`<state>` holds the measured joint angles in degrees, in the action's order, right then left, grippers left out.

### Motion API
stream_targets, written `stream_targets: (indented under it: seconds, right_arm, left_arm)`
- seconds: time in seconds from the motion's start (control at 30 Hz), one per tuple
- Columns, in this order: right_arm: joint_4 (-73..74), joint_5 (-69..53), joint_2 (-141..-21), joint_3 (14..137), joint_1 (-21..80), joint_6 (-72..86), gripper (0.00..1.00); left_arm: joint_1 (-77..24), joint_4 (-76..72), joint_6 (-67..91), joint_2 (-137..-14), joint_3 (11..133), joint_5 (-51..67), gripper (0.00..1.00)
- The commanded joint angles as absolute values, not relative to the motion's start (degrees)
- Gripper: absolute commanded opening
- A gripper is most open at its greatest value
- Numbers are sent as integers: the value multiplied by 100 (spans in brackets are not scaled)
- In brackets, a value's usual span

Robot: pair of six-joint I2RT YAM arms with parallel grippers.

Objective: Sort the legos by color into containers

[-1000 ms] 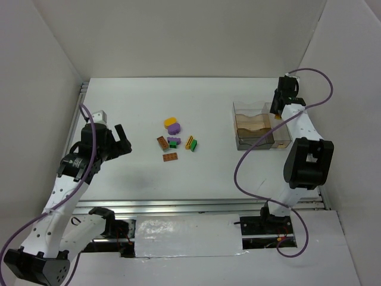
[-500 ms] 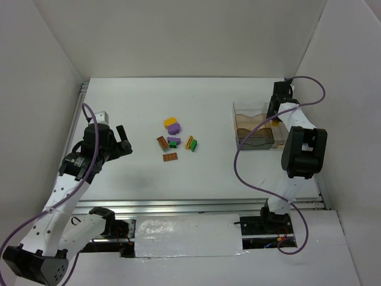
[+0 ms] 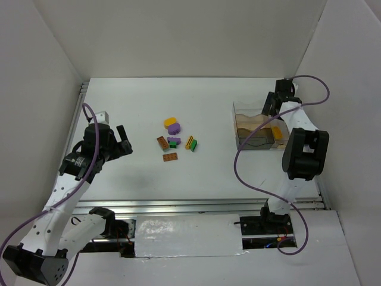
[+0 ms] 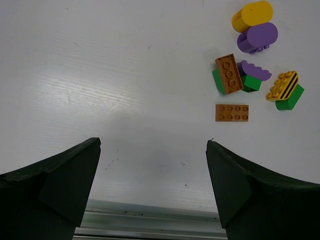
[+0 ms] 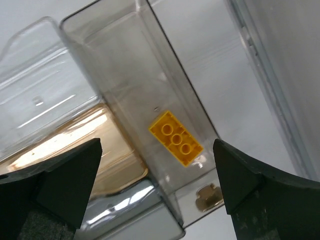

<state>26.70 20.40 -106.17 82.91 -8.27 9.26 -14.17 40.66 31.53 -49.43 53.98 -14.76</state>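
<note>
Our right gripper (image 5: 156,146), jaws apart, hovers above the yellow lego (image 5: 176,138) in the containers (image 5: 100,55); we judge placement done. Next, we fetch legos (image 4: 231,74) ahead of the left gripper (image 4: 153,145), fingers spread.

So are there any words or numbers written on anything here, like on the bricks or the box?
No text can be read in any view.
Studs on the yellow lego in the clear container: any marking is too small to read.
Studs on the flat brown lego: too small to read.
</note>
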Motion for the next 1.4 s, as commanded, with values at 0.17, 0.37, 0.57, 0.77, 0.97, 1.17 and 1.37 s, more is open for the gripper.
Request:
stream_targets:
  seconds: [0.17,0.37,0.57,0.77,0.97,1.17,1.37]
  right_arm:
    - [2926,1949,-8440,7858,552,2037,100]
    - [3304,2061,-7208,7060,1827,2654,100]
    - [2814,1031,-5759,5725,1951,3059,100]
    - [3058,484,-5002,5072,2100,3076,100]
    - [3164,308,-4562,4571,2144,2971,100]
    - [3138,26,-4290,4307,2171,2944,100]
    - [3147,-255,-4087,4219,2180,2971,99]
  left_arm:
    - [-1433,3823,3224,-5509,5563,-1108,99]
    - [-1975,3727,4304,-6353,5993,-1343,99]
    - [-2900,3920,5158,-8224,6994,-2389,99]
    - [-3085,3885,5581,-9439,7496,-2523,99]
    - [-3682,3928,5976,-9975,7620,-2812,98]
    - [-3876,3806,5985,-10476,7699,-2637,96]
    - [-3929,3473,5863,-10459,7261,-2585,98]
